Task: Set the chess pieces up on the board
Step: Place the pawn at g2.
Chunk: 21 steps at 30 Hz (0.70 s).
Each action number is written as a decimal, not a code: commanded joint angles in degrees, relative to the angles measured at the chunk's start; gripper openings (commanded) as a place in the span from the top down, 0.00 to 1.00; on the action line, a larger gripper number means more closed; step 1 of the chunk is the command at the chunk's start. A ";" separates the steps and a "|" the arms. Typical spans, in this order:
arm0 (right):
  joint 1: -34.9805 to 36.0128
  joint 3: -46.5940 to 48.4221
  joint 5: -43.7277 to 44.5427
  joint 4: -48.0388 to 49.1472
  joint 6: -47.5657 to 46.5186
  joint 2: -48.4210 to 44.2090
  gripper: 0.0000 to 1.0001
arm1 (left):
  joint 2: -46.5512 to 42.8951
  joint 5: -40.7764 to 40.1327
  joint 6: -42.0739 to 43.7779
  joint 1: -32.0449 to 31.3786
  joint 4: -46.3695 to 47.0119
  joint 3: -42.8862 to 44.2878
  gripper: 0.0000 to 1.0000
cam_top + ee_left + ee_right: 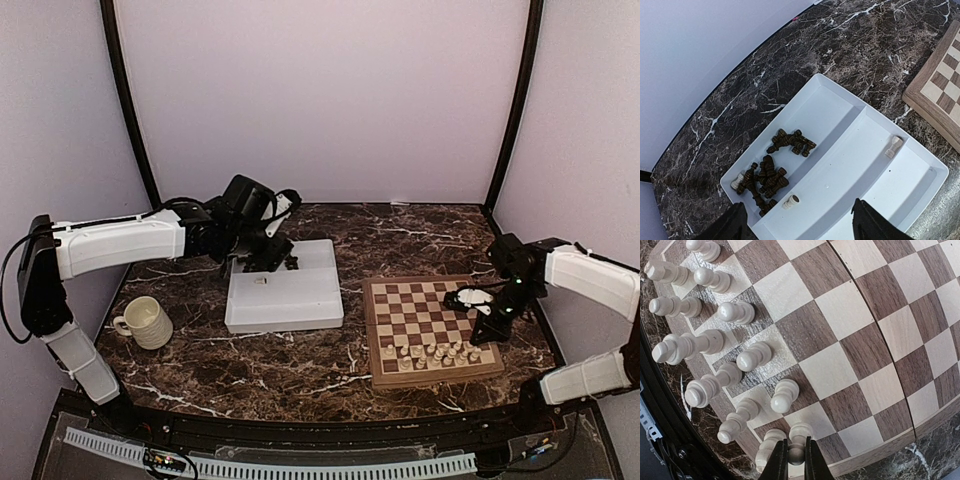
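The chessboard (425, 320) lies at the right, with several cream pieces (432, 353) standing along its near rows. My right gripper (795, 460) is shut on the head of a cream pawn (799, 442) standing on a corner-side square of the board (840, 330); it shows over the board's right edge in the top view (490, 325). My left gripper (797, 225) is open and empty above the white tray (920, 200). A pile of dark brown pieces (767, 172) lies in the tray's far compartment, with three loose cream pieces (791, 201) in the tray.
A cream ribbed mug (147, 322) stands at the left. The white divided tray (285, 310) sits mid-table, left of the board. Dark marble tabletop, walls close on three sides.
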 commanded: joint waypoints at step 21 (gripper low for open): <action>1.89 -1.36 2.03 3.15 2.23 1.79 0.86 | -1.47 -0.83 0.19 -1.02 -1.97 0.76 0.25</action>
